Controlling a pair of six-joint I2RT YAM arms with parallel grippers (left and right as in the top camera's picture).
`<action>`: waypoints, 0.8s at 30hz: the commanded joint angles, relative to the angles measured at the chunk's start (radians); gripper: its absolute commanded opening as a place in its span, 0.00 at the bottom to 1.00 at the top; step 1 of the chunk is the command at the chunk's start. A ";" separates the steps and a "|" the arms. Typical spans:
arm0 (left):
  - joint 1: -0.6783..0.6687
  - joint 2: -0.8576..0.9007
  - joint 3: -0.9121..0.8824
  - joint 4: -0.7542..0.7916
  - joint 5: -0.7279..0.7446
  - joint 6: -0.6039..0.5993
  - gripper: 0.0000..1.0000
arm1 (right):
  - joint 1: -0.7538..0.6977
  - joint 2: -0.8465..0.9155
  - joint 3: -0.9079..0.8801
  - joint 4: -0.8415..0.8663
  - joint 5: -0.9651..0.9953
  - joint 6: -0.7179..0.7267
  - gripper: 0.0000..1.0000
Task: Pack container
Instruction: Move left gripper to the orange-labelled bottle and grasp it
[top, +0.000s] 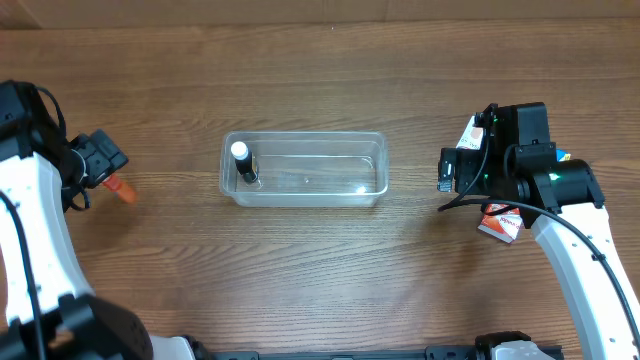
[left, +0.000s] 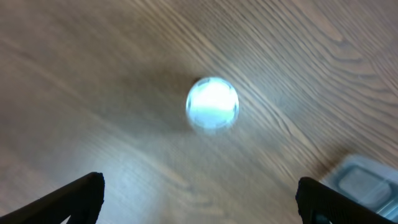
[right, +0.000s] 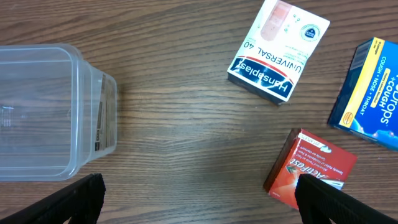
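The clear plastic container (top: 371, 168) sits mid-table, with a small dark bottle with a white cap (top: 243, 162) standing in its left end. My left gripper (top: 104, 160) is open and empty to the container's left, over an orange item (top: 123, 190). The blurred left wrist view shows a round white top (left: 212, 104) on the wood ahead of the open fingers (left: 199, 205) and a container corner (left: 367, 183). My right gripper (top: 447, 170) is open and empty to the container's right. Its wrist view shows the fingers (right: 199, 199) over bare wood and a red box, and the container's end (right: 93, 112) at left.
A white Hansaplast box (right: 277, 53), a blue cough-drops box (right: 373, 93) and a red ActiFast box (right: 311, 171) lie on the table right of the container. In the overhead view the white box (top: 470, 134) and red box (top: 499, 226) are partly under the right arm.
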 joint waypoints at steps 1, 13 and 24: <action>0.011 0.126 -0.005 0.047 0.059 0.051 1.00 | 0.002 -0.012 0.031 0.005 -0.001 0.000 1.00; 0.011 0.262 -0.004 0.128 0.059 0.055 0.50 | 0.002 -0.012 0.031 0.005 -0.001 0.000 1.00; 0.001 0.261 0.012 0.079 0.067 0.055 0.12 | 0.002 -0.012 0.031 0.005 -0.001 0.000 1.00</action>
